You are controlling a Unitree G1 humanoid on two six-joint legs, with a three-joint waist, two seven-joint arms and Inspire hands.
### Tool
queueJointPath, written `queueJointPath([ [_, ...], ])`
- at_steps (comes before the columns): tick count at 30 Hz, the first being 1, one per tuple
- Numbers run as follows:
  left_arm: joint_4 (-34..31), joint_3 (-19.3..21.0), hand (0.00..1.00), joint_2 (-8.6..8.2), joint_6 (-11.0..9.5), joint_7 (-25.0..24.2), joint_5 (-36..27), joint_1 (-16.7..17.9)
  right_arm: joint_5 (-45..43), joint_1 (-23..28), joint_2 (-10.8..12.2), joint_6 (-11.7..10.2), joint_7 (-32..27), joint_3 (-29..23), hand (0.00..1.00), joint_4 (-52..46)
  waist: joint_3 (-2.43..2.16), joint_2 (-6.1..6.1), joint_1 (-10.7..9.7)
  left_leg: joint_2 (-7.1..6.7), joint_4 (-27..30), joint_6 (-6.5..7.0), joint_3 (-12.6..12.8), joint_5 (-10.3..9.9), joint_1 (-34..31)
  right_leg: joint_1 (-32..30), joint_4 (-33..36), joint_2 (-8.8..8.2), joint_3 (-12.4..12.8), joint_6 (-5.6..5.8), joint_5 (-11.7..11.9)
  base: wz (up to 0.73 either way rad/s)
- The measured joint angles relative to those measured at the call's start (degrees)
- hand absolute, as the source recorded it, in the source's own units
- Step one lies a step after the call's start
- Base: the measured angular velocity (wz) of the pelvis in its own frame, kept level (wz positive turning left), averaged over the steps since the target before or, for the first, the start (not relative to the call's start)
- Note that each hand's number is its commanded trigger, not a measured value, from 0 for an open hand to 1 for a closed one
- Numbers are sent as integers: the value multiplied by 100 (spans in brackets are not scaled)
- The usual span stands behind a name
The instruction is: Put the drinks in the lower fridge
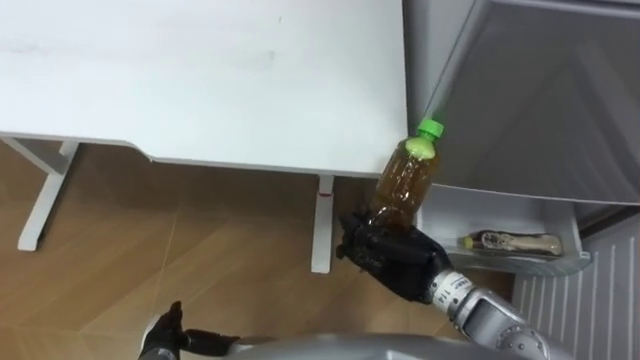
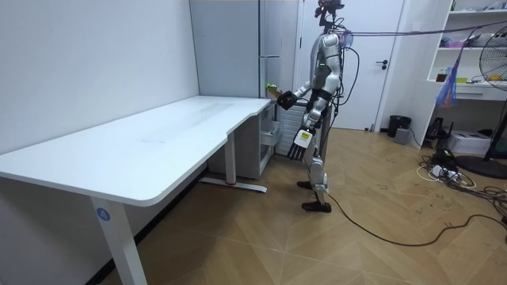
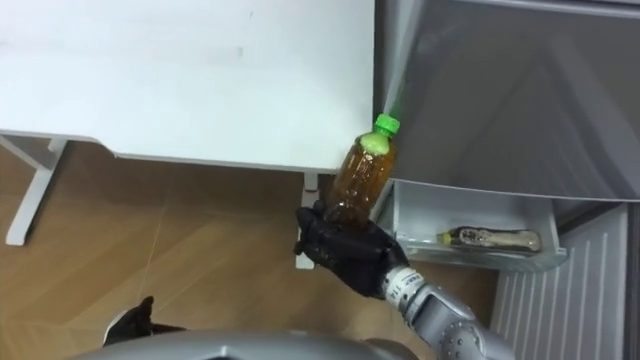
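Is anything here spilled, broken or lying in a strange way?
Nothing is spilled or damaged. The green-capped bottle in the right hand is closed and leans slightly. A second bottle lies on its side in the open fridge drawer, which may be intended.

Tea btl, green cap [image 1: 408,180], held in right hand [image 1: 395,255]; 2nd btl [image 1: 510,241] lies in lower fridge drawer [image 1: 455,215].
Held btl: clear, amber liquid, cap up, tilted slightly toward drawer, just left of it. 2nd btl: on its side in drawer, near front wall, dark label.
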Motion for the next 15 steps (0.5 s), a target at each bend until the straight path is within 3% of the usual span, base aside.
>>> queueJointPath([
  [8, 159, -3, 0, -46, 8, -16, 0, -14, 531, 1, 55, 0, -536, -345, 100, 325, 1, 112, -214, 4, 7, 0, 96, 0, -21, -103, 82, 8, 91, -12, 9, -7],
  [12, 183, -8, 0, -44, 19, -31, 2, -30, 1386, 0, 79, -22, -897, -527, 100, 324, -1, 117, -273, 4, 8, 0, 114, 0, -15, -129, 122, 17, 143, -12, 8, -3],
  [15, 185, -9, 0, -50, 19, -42, -4, 2, 1935, 0, 82, -155, -1142, -611, 100, 324, -3, 131, -265, 4, 8, 0, 118, 0, -3, -130, 127, 19, 158, -12, 8, -1],
])
